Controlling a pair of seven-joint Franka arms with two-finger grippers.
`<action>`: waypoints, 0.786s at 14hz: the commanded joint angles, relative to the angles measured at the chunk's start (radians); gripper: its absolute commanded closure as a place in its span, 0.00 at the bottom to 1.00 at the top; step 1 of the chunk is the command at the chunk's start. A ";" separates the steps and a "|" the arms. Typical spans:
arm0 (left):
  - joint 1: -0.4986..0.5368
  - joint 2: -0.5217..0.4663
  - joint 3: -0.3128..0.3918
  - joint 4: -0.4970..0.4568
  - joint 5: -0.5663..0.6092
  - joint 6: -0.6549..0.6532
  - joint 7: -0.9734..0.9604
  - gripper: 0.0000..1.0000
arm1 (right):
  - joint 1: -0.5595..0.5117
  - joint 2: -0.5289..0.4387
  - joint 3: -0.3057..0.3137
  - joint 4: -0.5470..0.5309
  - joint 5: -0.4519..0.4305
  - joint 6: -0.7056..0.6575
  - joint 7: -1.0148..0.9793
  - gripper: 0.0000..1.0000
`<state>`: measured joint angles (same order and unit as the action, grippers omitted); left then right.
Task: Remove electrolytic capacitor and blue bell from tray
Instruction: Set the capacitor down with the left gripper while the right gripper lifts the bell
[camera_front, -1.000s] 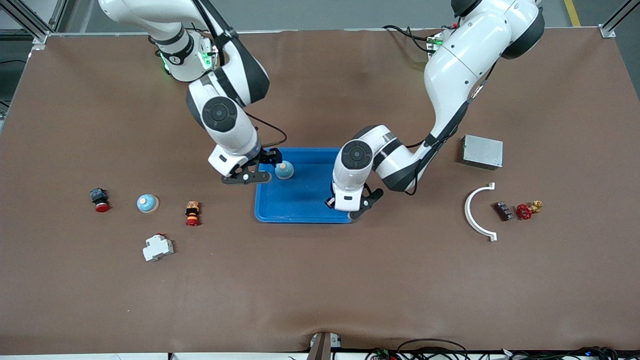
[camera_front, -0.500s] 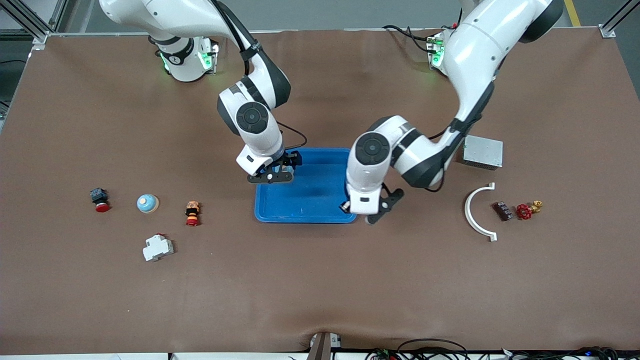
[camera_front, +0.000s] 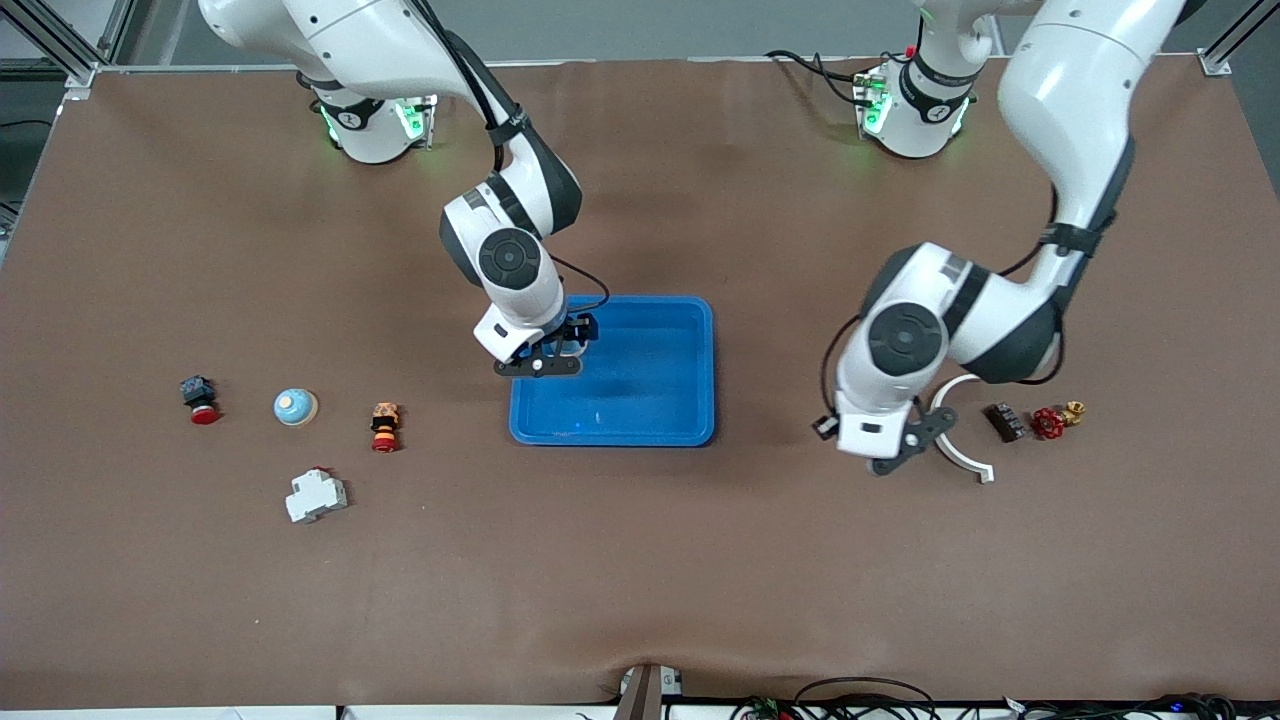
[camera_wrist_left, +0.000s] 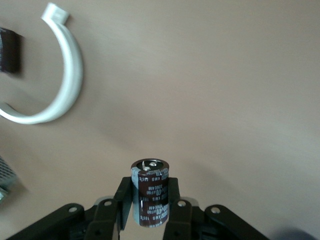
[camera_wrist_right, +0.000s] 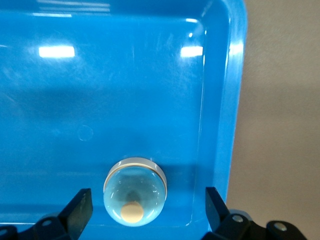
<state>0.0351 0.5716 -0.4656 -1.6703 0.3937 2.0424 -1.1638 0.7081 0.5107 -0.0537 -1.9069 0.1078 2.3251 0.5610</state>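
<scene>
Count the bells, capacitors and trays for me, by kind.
Bells: 2, the tray bell under the open right gripper and the table bell.
Capacitors: 1, the capacitor in the left gripper.
Trays: 1, the blue tray.
Total: 4.

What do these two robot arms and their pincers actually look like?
Both arms are glossy white with rounded shells, dark grey bands and round black caps at the joints. Thin black cables loop along them, and green lights glow at the bases. The left gripper and right gripper are black, each with two flat fingers.
</scene>
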 joint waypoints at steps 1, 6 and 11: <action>0.080 -0.036 -0.007 -0.107 -0.001 0.025 0.076 1.00 | 0.022 0.009 -0.003 0.006 0.016 0.002 0.007 0.00; 0.147 0.013 -0.007 -0.180 0.002 0.100 0.128 1.00 | 0.031 0.029 -0.003 0.009 0.018 0.005 0.007 0.00; 0.144 0.067 -0.005 -0.180 0.001 0.148 0.115 0.83 | 0.031 0.067 -0.003 0.032 0.018 0.008 0.005 0.00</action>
<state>0.1765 0.6365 -0.4667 -1.8456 0.3937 2.1772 -1.0417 0.7321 0.5466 -0.0514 -1.9047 0.1078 2.3280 0.5610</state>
